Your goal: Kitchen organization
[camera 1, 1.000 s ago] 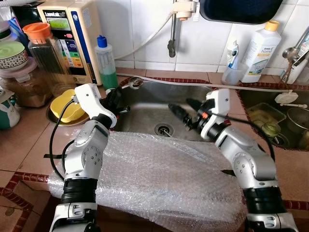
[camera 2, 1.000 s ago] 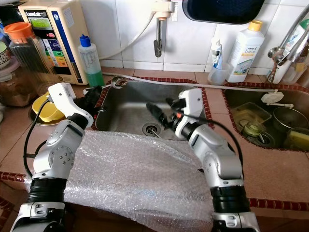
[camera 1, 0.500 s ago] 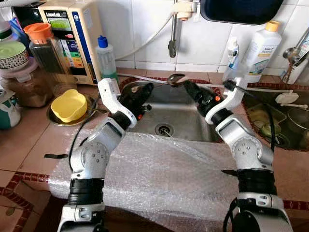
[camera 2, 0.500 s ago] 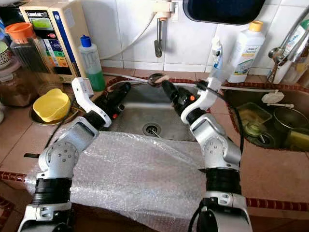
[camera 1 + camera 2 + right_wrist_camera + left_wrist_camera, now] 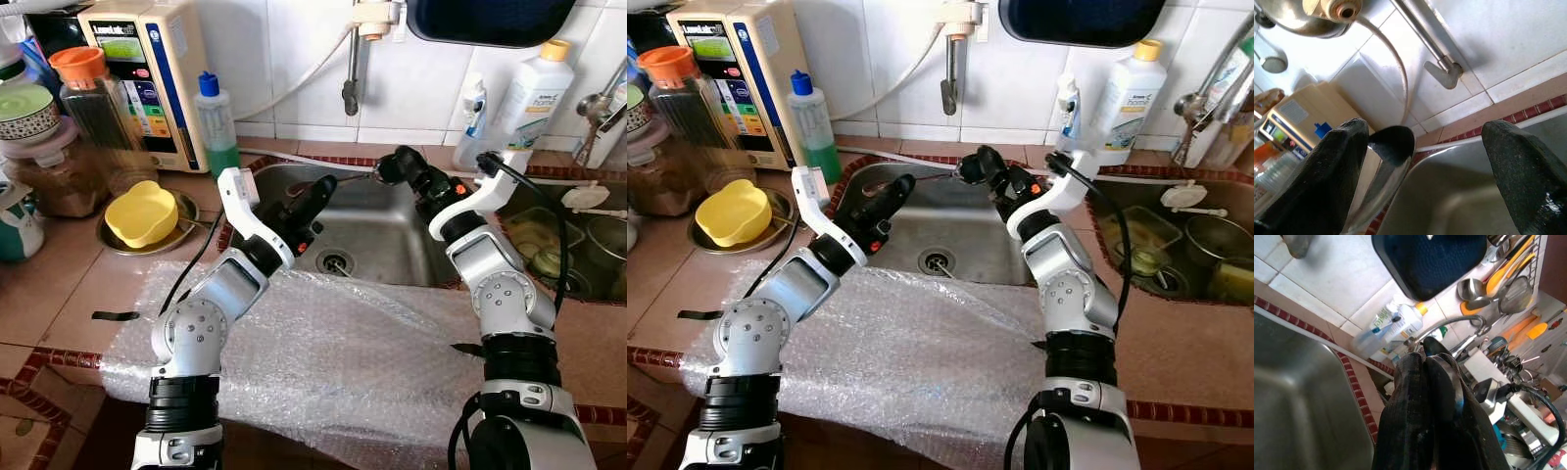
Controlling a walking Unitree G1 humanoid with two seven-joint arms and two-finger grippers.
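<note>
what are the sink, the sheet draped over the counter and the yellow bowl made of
Sink: looks like stainless steel, brushed grey with dull reflections.
Sheet: clear plastic bubble wrap, going by its small bubbles and crinkles.
Yellow bowl: probably plastic, matte and evenly coloured; it sits in a shiny, metal-looking dish.

Silver jointed arms with black wrist bands, white housings, black cables and long black pincer fingers (image 5: 1520,171)

Both silver arms raised, reaching forward, converging. Left gripper (image 5: 328,183) fingers (image 5: 1422,396) pressed together. Right gripper (image 5: 390,166) fingers (image 5: 1337,166) spread wide apart, wrist bent inward.
</note>
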